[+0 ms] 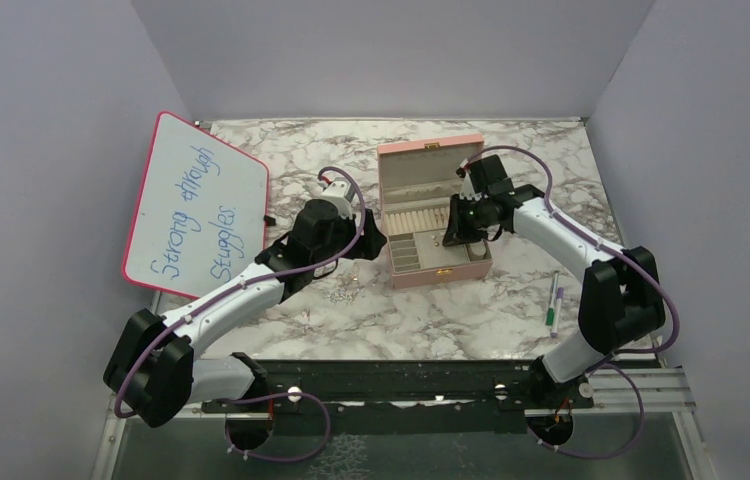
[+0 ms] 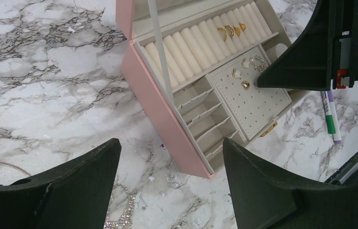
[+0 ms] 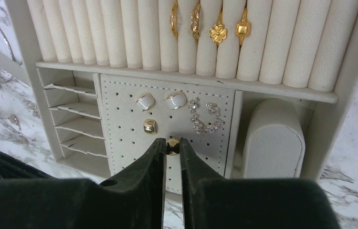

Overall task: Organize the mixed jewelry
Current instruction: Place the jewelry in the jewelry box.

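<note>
Gold stud (image 3: 172,147) is sitting pinched between the narrow tips of the right gripper (image 3: 172,141), low over the perforated panel (image 3: 124,138) of the pink box (image 2: 154,107). If its post is missing a hole at release, it could be skidding into its twin (image 3: 149,126) just beyond. The crystal hoop (image 3: 205,117) is crowding the right; bare holes are lying left. The left gripper (image 2: 172,191) is hovering wide, empty, above loose jewelry (image 2: 128,210) on the marble (image 2: 48,95).

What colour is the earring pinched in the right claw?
Gold. The earring in the right claw shows best in the right wrist view.
</note>
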Tool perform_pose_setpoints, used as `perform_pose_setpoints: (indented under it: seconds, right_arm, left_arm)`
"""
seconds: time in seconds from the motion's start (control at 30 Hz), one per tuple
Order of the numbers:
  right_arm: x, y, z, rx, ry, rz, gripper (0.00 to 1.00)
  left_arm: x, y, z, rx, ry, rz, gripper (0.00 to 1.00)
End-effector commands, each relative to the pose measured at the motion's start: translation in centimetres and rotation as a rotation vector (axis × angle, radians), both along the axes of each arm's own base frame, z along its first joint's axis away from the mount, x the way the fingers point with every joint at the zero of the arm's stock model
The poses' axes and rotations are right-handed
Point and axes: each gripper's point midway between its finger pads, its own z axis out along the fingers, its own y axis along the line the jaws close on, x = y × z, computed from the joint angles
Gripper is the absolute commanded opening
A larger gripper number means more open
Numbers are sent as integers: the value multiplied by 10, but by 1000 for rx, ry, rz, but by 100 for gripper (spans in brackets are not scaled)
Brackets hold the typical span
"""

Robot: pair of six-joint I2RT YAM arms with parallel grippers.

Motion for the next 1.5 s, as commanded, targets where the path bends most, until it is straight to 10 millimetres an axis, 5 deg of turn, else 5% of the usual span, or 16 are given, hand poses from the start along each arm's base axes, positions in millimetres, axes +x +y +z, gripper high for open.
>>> perform_pose_setpoints:
  seconds: [0.0, 0.27, 0.43, 0.83, 1.03, 1.27, 1.37, 1.47]
  right_arm:
    - [5, 3, 2, -24, -17, 9, 22]
    - [8, 3, 8, -29, -39, -4, 39]
    - [9, 1, 18, -22, -70, -18, 40]
    - [9, 1, 75, 86, -240, -84, 43]
    - [-8, -8, 96, 155, -312, -155, 47]
    - [-40, -17, 96, 200, -305, -177, 54]
    - [-58, -15, 100, 249, -310, -146, 54]
    - [-74, -17, 100, 275, -314, -124, 54]
  left_arm:
    - [1, -2, 5, -27, -15, -9, 80]
    - [2, -3, 7, -33, -18, -11, 80]
    - [1, -3, 9, -37, -19, -11, 80]
    - [-8, 14, 10, -19, 58, 68, 80]
    - [-28, 42, -7, 16, 171, 185, 80]
    - [-62, 70, -20, -1, 248, 268, 84]
    - [-76, 78, -28, -24, 281, 287, 97]
    - [-85, 87, -34, -51, 285, 320, 99]
